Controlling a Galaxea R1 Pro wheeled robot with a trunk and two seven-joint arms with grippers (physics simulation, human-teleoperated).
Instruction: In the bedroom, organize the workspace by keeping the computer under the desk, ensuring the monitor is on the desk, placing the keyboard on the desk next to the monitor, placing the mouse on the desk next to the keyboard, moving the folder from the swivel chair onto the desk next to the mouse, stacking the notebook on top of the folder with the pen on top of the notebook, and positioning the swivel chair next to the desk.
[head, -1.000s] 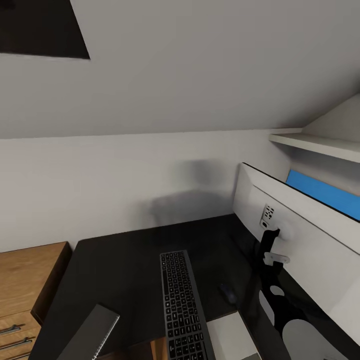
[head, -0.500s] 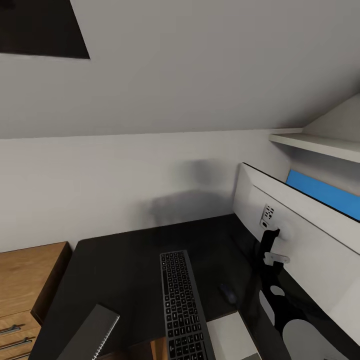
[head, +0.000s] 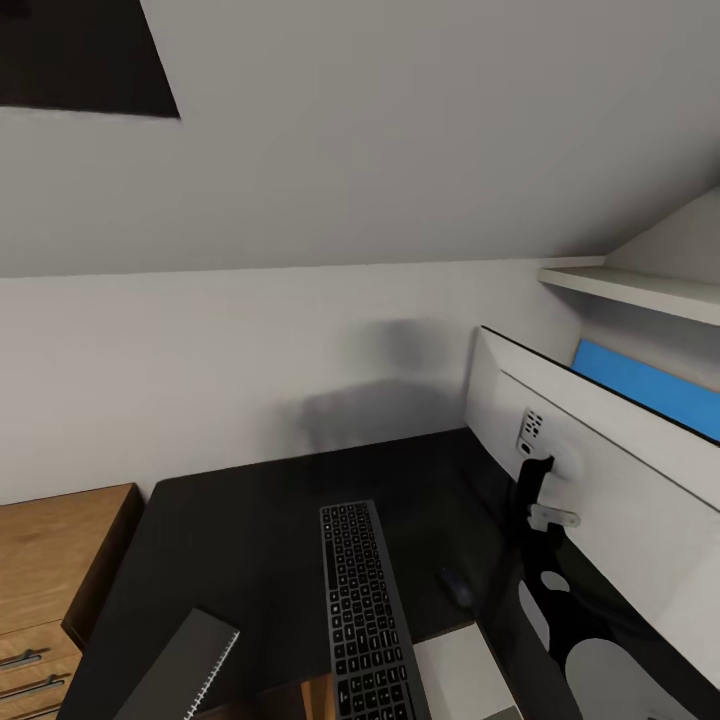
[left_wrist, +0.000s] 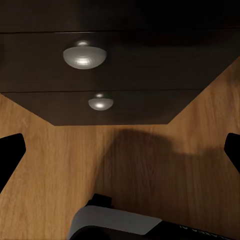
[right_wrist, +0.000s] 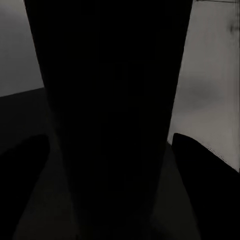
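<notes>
The glossy black desk (head: 250, 520) carries the dark grey keyboard (head: 362, 610), lying lengthwise at its middle. A small dark mouse (head: 457, 587) lies just right of it. At the right, the monitor (head: 600, 470) leans with its white back toward me and my right arm (head: 535, 495) below. A dark slab stands between the fingers of my right gripper (right_wrist: 110, 145), which touch it on both sides. A bright blue strip, seemingly the folder (head: 640, 385), shows past the monitor's upper edge. My left gripper (left_wrist: 120, 155) is open, low before the dark drawer unit (left_wrist: 130, 75).
A grey ring-edged slab, perhaps the notebook (head: 180, 665), tilts at the desk's front left. The light grey computer (head: 455, 670) sits below the desk edge. An oak chest (head: 50, 560) stands left. A white shelf (head: 630, 285) juts out at upper right. Wood floor (left_wrist: 60, 175) lies under the left gripper.
The monitor has shifted slightly to the left. Keyboard, mouse and the rest stay where they were.
</notes>
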